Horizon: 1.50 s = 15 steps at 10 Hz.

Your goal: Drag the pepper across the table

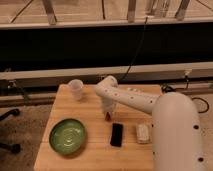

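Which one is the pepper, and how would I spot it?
Find the wooden table, then the white arm's gripper pointing down near its middle. The pepper is the tiny dark-red sliver at its tip, just above the black phone, which is bigger, flat and rectangular.

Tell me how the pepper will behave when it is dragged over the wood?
The pepper looks small and slim, so probably light. Its tapered shape may let it pivot or roll on the smooth table. The gripper is right over it, hiding most of it.

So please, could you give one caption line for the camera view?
Robot gripper lowered onto a small red pepper on the table.
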Each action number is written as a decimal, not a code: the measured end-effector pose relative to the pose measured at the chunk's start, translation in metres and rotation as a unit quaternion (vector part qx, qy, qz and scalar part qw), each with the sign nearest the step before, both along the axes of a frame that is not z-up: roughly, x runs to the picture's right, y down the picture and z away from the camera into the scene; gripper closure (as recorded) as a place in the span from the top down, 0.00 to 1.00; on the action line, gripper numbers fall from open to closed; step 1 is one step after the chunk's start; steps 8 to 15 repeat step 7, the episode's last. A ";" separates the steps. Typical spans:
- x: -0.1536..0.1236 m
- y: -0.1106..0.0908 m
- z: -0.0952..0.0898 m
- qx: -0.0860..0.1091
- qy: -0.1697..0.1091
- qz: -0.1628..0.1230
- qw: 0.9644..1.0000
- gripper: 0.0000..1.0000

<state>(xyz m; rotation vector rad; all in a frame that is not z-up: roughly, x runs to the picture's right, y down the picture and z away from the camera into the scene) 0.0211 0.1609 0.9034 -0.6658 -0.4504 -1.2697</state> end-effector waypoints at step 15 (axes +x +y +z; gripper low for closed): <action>-0.012 0.029 -0.032 -0.021 -0.014 -0.010 1.000 0.00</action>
